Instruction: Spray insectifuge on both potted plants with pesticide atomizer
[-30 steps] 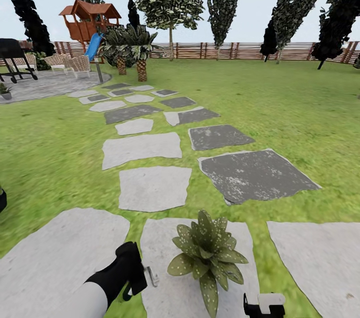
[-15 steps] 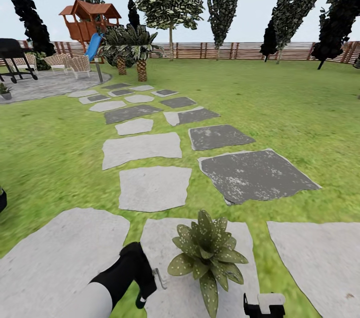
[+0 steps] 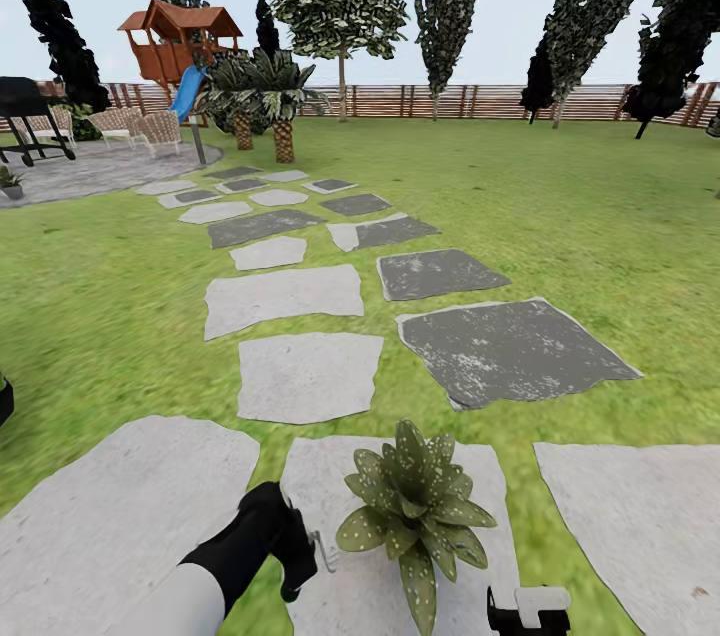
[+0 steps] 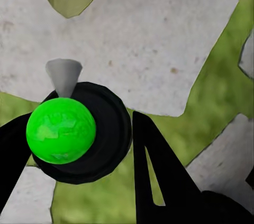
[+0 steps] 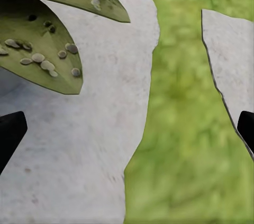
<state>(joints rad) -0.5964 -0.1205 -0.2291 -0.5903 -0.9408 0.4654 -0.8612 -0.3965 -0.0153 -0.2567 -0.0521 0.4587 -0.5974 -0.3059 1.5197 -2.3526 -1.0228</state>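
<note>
A potted plant (image 3: 415,514) stands on a pale stepping stone just in front of me, and whitish insectifuge specks (image 5: 43,63) dot its leaves. My left gripper (image 3: 298,554) is just left of the plant, shut on the pesticide atomizer (image 4: 62,130). In the left wrist view the atomizer is a green knob in a black ring, and its grey nozzle (image 4: 63,75) points over the stone. My right gripper (image 5: 127,129) is open beside the plant's leaves, with nothing between its fingertips. A second small potted plant (image 3: 10,183) sits far off at the patio's edge.
Grey stepping stones (image 3: 308,374) lead across the lawn to a round paved patio (image 3: 90,168) with a black grill (image 3: 25,106) and wicker chairs. Palms (image 3: 270,106), a wooden playhouse with a blue slide (image 3: 180,41) and a slatted fence (image 3: 450,101) stand behind.
My left arm has moved a little right, bringing the atomizer closer to the plant. The view and the right arm have stayed the same.
</note>
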